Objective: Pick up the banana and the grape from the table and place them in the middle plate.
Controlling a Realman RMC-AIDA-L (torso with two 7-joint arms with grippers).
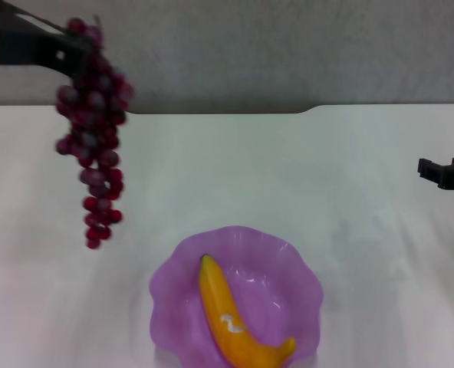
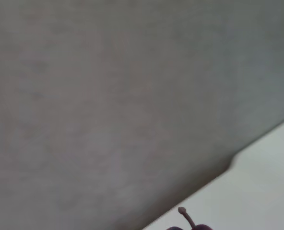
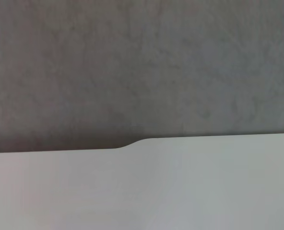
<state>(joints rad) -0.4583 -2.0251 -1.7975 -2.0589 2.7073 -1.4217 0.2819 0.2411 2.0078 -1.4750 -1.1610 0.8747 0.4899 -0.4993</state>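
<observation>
Nearest the robot, the banana (image 1: 238, 322) already lies inside the purple plate (image 1: 169, 295), so half the job looks done. Farther back on the left, the left gripper (image 1: 72, 47) is clamped on the top of the grapes (image 1: 95, 130), which hang clear above the table (image 1: 327, 169), left of the plate, not yet delivered. The right gripper (image 1: 444, 171) waits at the right edge; its fingers cannot be read.

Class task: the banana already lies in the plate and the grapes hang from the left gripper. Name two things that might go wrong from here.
1. The grape bunch dangles long and loose from the left gripper, well off to the side of the middle plate; it may swing and land partly outside.
2. The banana fills the plate's middle, so grapes set on it might roll over the rim.
</observation>
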